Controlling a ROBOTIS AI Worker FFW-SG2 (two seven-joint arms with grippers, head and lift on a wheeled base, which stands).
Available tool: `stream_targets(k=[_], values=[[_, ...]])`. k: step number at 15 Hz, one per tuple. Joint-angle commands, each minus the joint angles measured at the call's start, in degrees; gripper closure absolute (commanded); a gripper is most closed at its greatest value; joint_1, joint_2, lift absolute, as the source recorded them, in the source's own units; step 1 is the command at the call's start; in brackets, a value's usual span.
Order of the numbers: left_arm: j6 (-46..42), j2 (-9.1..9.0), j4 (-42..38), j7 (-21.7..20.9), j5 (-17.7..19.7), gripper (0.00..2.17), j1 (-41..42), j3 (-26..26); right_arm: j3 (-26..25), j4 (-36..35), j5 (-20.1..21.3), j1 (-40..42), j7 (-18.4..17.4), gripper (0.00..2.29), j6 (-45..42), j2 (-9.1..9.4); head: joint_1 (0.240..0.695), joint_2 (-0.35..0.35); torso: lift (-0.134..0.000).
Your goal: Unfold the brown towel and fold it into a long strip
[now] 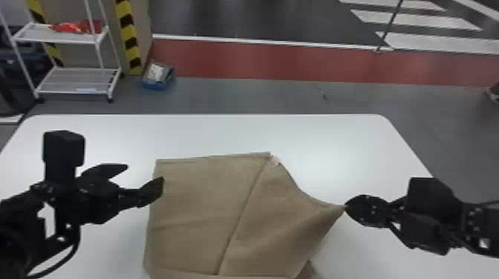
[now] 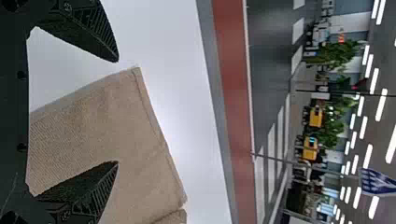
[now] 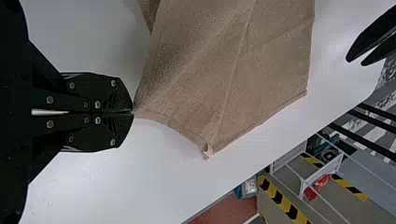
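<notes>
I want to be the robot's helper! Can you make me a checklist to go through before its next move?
1. Right gripper pinching a towel corner: ok, it is shut on the corner.
2. Left gripper open: ok, its fingers are wide apart.
3. Left gripper holding the towel: not ok, it is by the left edge without a grip.
4. Towel opened out flat: not ok, there are folds and the right side is pulled to a point.
5. Near edge all on the table: cannot tell.
</notes>
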Motion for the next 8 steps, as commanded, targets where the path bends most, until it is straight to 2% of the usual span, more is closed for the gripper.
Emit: stream_targets(k=[1, 2, 8], values=[[4.90, -0.41, 8.15, -0.36, -2.96, 0.15, -7.50, -2.15, -0.54, -0.03, 0.00, 0.56, 0.00, 1.19, 0.03, 0.60, 0.695, -0.120, -0.125], [6.30, -0.76, 11.05, -1.06, -3.93, 0.17, -10.04, -2.67, -0.89, -0.03, 0.09, 0.74, 0.00, 1.19, 0.03, 0.69, 0.695, -0.116, -0.125], [7.01, -3.14, 25.20, -1.23, -4.02, 0.21, -21.38, -4.96, -1.07, -0.47, 1.14, 2.50, 0.09, 1.19, 0.03, 2.10, 0.695, -0.112, -0.125]])
